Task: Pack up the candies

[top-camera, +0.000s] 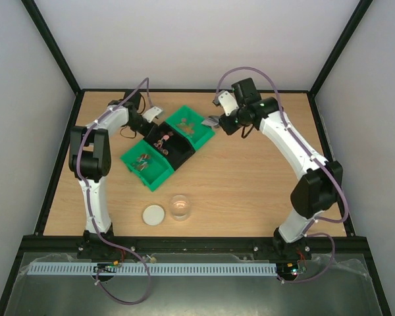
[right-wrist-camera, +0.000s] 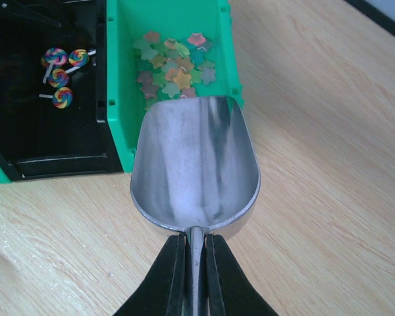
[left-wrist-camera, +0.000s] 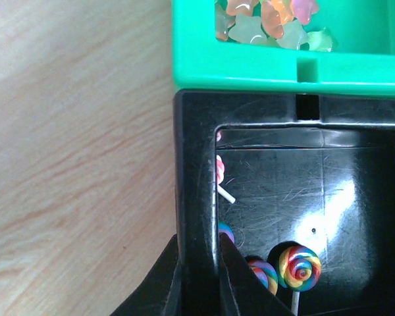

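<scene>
Right gripper (right-wrist-camera: 196,257) is clamping tight on the thin handle of the metal scoop (right-wrist-camera: 194,164), fingers closed on either side of it. Scoop bowl is showing bare metal, nothing riding in it. Its front lip is reaching over the near end of the green bin (right-wrist-camera: 120,79), right at the edge of the pile; whether it is touching the sweets cannot be told. The candies (right-wrist-camera: 174,69), small star shapes in green, orange, pink and yellow, are lying bunched on the floor of that green bin, toward its far half in the right wrist view. Left gripper (left-wrist-camera: 197,253) is pinching the side wall of the black bin (left-wrist-camera: 196,164), one finger outside and one inside. Black bin is sitting flush against the green one and is holding a few swirled lollipops (left-wrist-camera: 301,266). A second green bin (top-camera: 151,172) is butting against the black bin's other end. Clear round jar (top-camera: 180,207) is standing open on the wooden table (top-camera: 250,178) nearer the arm bases, its white lid (top-camera: 153,214) lying just beside it, both well apart from the bins.
</scene>
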`<state>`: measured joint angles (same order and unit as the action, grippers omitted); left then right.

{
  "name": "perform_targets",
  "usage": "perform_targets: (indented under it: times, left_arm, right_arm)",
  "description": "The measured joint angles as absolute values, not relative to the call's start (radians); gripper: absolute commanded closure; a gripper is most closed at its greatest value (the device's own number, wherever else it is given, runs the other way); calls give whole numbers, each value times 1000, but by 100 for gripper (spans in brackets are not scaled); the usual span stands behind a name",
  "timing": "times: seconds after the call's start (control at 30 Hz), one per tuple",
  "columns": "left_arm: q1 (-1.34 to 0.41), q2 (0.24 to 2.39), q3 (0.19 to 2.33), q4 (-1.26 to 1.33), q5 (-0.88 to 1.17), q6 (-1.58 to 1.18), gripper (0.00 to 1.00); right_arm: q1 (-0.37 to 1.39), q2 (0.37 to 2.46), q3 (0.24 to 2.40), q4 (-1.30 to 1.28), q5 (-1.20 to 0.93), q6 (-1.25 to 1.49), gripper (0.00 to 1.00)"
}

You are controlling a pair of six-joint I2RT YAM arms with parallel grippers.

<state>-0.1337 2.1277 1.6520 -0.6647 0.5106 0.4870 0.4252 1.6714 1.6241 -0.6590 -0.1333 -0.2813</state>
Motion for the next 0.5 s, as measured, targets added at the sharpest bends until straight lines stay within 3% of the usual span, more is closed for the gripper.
perform_targets:
  times: [0.5]
  left_arm:
    - [-153, 2109, 1628, -706, 462, 552, 98]
  right_arm:
    - [519, 1904, 1728, -744, -66, -299, 99]
